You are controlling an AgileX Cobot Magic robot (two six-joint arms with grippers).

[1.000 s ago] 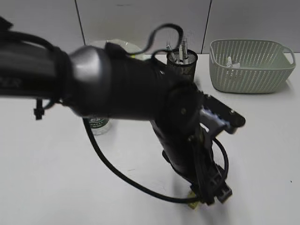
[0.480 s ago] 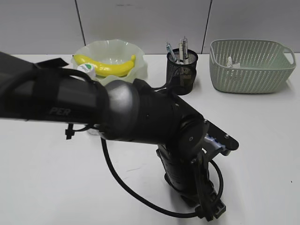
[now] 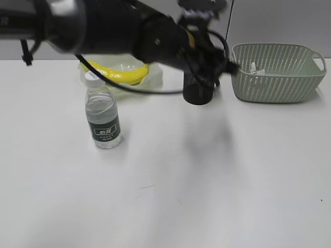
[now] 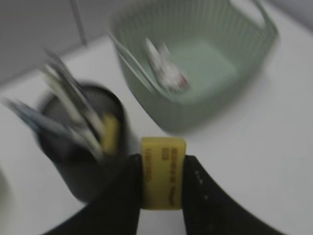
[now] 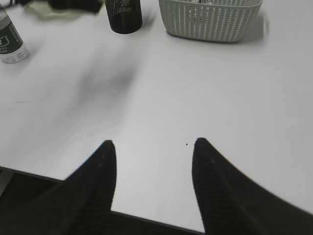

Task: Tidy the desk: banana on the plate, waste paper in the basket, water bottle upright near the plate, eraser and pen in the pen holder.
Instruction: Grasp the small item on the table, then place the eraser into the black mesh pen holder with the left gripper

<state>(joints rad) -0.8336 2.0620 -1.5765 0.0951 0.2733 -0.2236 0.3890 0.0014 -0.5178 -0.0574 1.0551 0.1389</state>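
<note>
Yellow eraser [image 4: 163,172] clamped in left end effector [image 4: 163,182], just above and in front of black mesh pen holder [image 4: 80,142]. Right end effector [image 5: 154,147] spread wide, empty, over desk [image 5: 161,93] well short of holder. Beyond holder: green basket [image 4: 195,63] with waste paper [image 4: 166,68].

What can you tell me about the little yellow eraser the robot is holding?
The eraser is a small yellow block with flat faces and reddish-brown printing running along the side that faces the camera; the letters are too blurred to read. It stands upright on its short end, clamped by its two sides between the dark fingers of the left gripper, and nothing else touches it. It hangs in the air above the white table, close to the black mesh pen holder, with the green basket beyond.
</note>
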